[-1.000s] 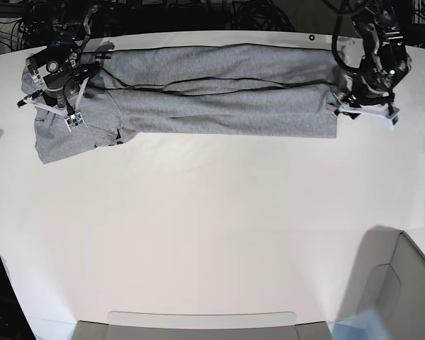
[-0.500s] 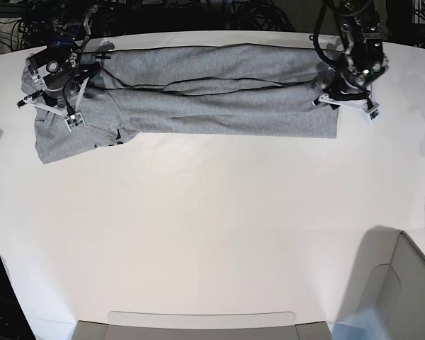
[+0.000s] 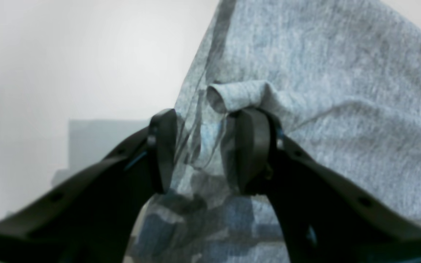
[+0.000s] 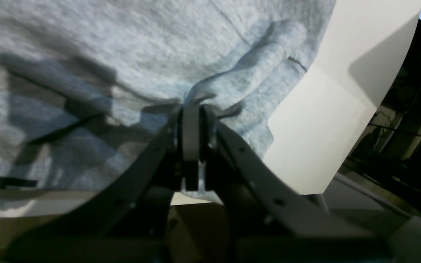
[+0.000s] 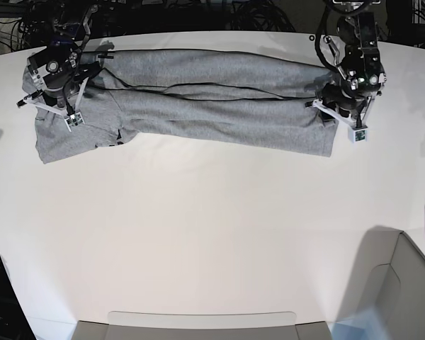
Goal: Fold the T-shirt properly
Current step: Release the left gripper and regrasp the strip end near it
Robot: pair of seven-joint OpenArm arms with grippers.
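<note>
A bare stretch of the white table (image 5: pixel 212 234) is seen nearest the base camera. Beyond it, the T-shirt (image 5: pixel 198 99) is laid as a long folded band along the far edge. Its hem end is straddled by the left gripper (image 3: pixel 203 149), jaws part open with cloth between them. Its sleeve end is pinched by the right gripper (image 4: pixel 192 140), jaws clamped tight on a fold.
</note>
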